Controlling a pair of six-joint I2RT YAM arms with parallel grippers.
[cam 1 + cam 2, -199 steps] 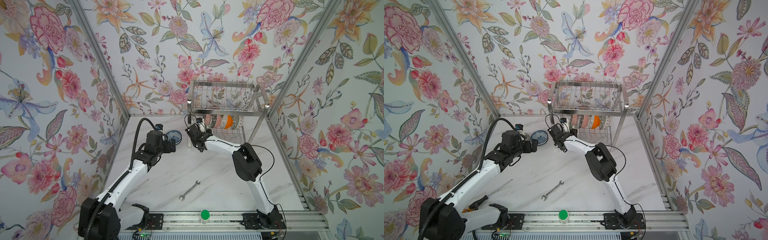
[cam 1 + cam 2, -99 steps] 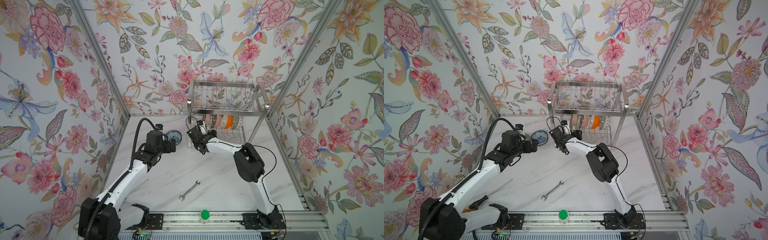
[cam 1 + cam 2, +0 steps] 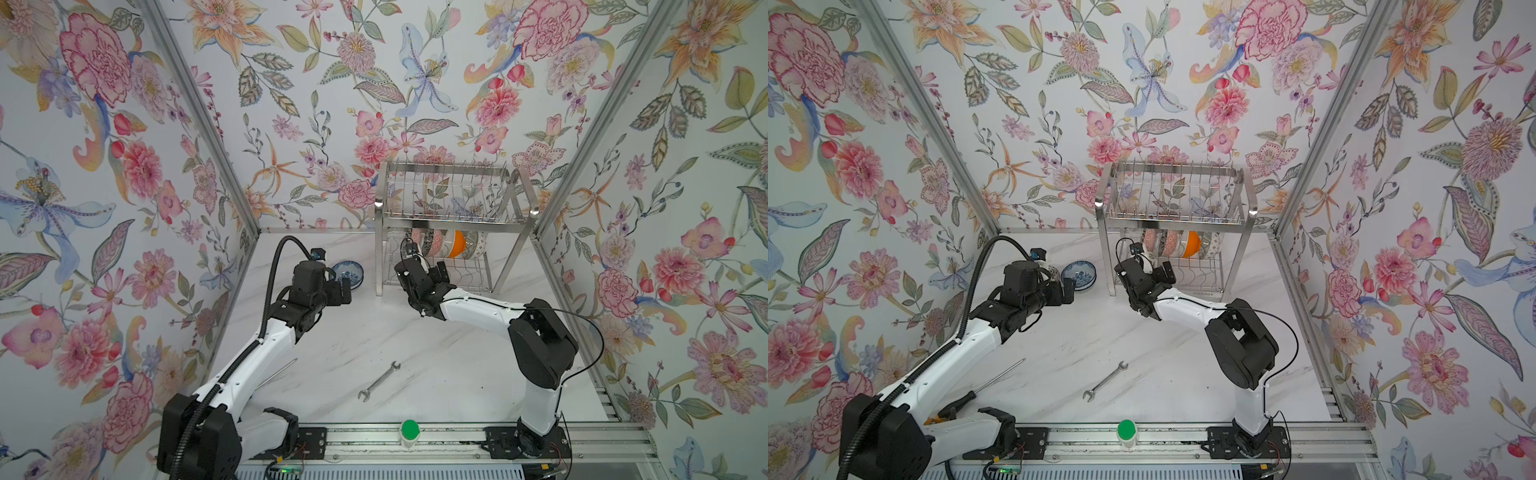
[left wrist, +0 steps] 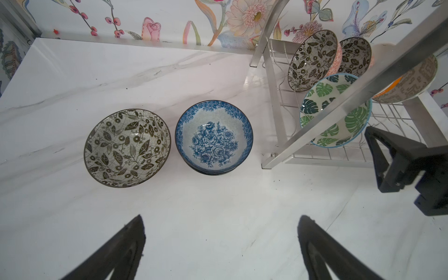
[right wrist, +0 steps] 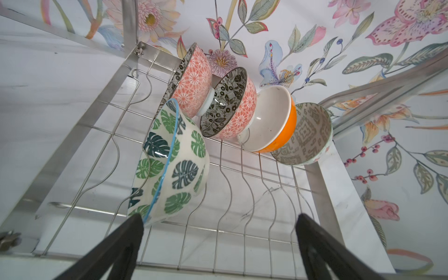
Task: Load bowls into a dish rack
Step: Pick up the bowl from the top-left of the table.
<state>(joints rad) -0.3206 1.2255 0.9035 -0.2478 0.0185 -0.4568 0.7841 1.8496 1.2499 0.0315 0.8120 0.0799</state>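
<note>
The dish rack (image 3: 446, 167) (image 3: 1173, 166) stands at the back of the table. On its lower wire tier (image 5: 97, 114) several bowls stand on edge, the nearest a green-leaf bowl (image 5: 174, 164) (image 4: 334, 109). My right gripper (image 5: 220, 218) (image 3: 432, 270) is open at that tier, with one fingertip (image 5: 135, 225) at the green-leaf bowl's rim and nothing between the fingers. A blue-and-white bowl (image 4: 214, 138) (image 3: 348, 272) and a black-and-white floral bowl (image 4: 127, 148) sit upright on the table left of the rack. My left gripper (image 4: 221, 218) (image 3: 347, 291) hovers open and empty just before them.
Behind the green-leaf bowl stand two pink-outside bowls (image 5: 194, 77) (image 5: 232, 109), an orange bowl (image 5: 274, 121) and a grey-patterned one (image 5: 305, 133). A wrench (image 3: 379, 381) and a screwdriver (image 3: 976, 392) lie near the front. A green knob (image 3: 409, 430) sits on the front rail.
My right gripper has opened and let go of the green-leaf bowl, which now stands in the rack's lower tier. The left arm has not moved.
</note>
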